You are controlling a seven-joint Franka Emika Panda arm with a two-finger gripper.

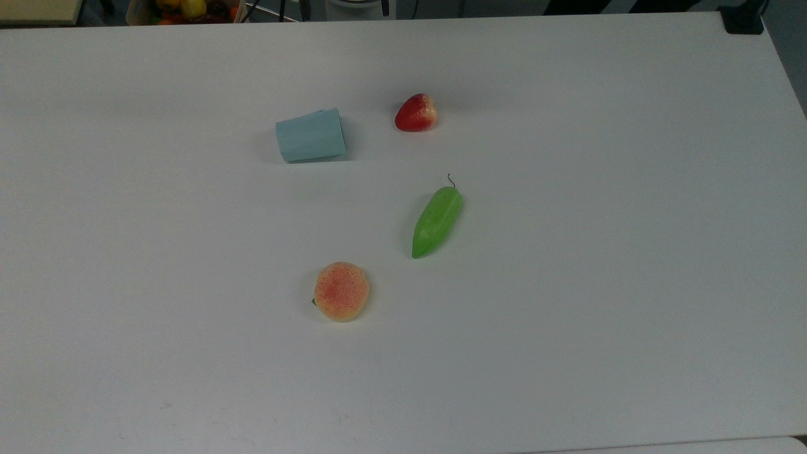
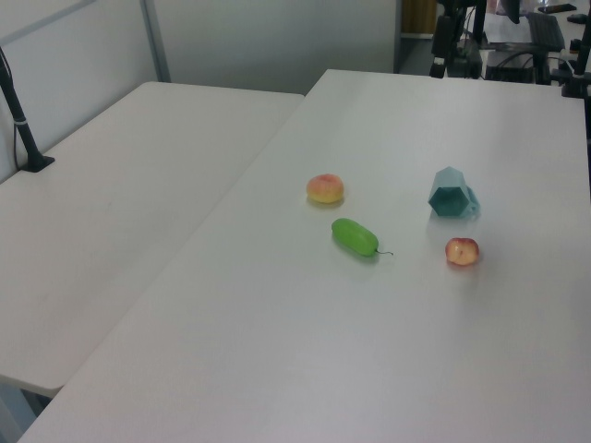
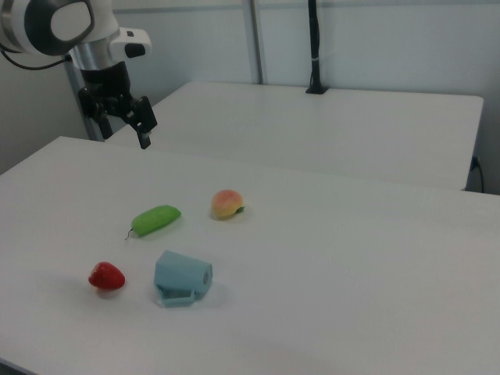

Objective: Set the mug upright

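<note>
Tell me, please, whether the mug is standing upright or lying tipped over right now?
Tipped over. The mug lies on its side on the table, its hexagonal mouth facing sideways in the left view.

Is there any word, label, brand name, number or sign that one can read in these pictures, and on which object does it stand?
None can be read: the mug, the peach, the green pod, the red fruit, the table and the gripper show no readable writing.
</note>
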